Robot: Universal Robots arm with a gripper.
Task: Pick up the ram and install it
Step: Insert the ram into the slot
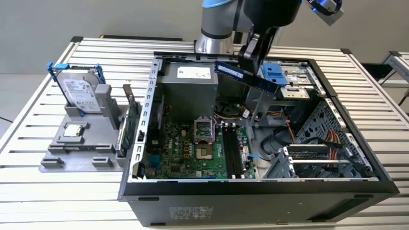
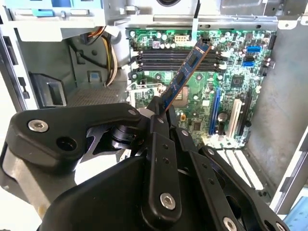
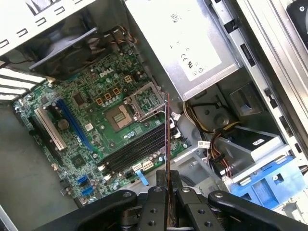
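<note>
My gripper (image 1: 246, 63) hangs over the open computer case (image 1: 357, 143), shut on the ram (image 1: 250, 78), a long dark-blue stick held tilted above the power supply and drive bay. In the second wrist view the ram (image 2: 186, 71) sticks out from the gripper (image 2: 161, 109) toward the black memory slots (image 2: 178, 57) on the green motherboard. In the first wrist view the ram (image 3: 167, 139) appears edge-on, clamped between the fingers (image 3: 156, 192), well above the memory slots (image 3: 137, 150). In the exterior view the memory slots (image 1: 231, 154) lie right of the processor socket.
A grey holder (image 1: 76, 155) at the exterior view's left carries a silver hard drive with blue clips (image 1: 80, 93) and a green expansion card (image 1: 131, 125). Inside the case are the power supply (image 1: 188, 85), the processor socket (image 1: 203, 152), orange cables (image 1: 332, 140) and a blue drive bracket (image 1: 273, 73).
</note>
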